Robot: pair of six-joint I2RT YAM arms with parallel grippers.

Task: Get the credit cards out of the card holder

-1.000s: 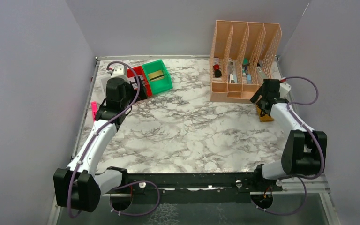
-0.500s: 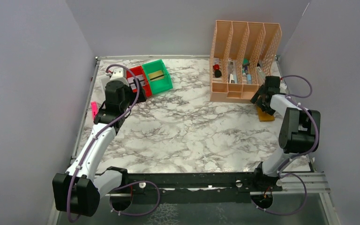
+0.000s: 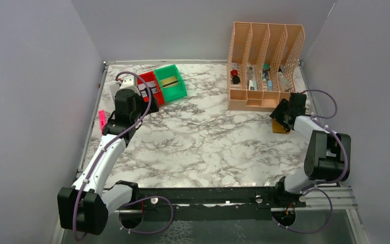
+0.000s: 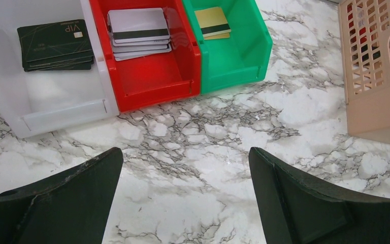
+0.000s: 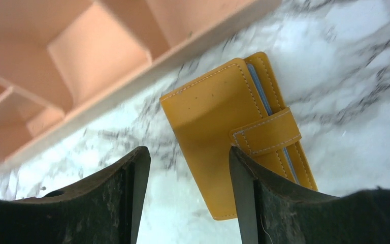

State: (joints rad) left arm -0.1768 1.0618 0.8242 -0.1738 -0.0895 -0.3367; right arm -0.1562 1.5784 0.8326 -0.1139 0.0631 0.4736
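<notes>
- Marble table point(image 3: 208, 137), seen from the top camera, carried the card holder point(image 3: 280, 128) flat at its right side, just beside the front corner of the peach desk organiser point(image 3: 264, 66). The right gripper point(image 3: 281, 118) hung directly over the holder. The left gripper point(image 3: 151, 104) sat well apart at the far left, near the red bin point(image 3: 145, 78) and green bin point(image 3: 180, 89).
- Left wrist camera: the jaws stood wide apart over bare marble with nothing between them. Ahead, a white bin point(image 4: 56, 101) held dark cards point(image 4: 56, 43), the red bin held pale striped ones and the green bin a gold one. The card holder did not show here.
- Right wrist camera: the jaws were apart and clamped on nothing. One finger overlapped the holder's lower half; the other stood over marble beside its stitched edge. The holder was folded shut, with a strap point(image 5: 266, 134) wrapped across one long side and a thin blue layer showing at that edge.
- Handling, as a judgement: the holder looked thin, light and somewhat pliant, like leather. It would probably skate on the smooth marble and be hard to pinch while flat. The best hold seemed to be across its two long edges, clear of the strap, or on the strap's free end to open it. The cards inside were hidden; they would probably be stiff and slick, so the other arm might have to pin the holder.
</notes>
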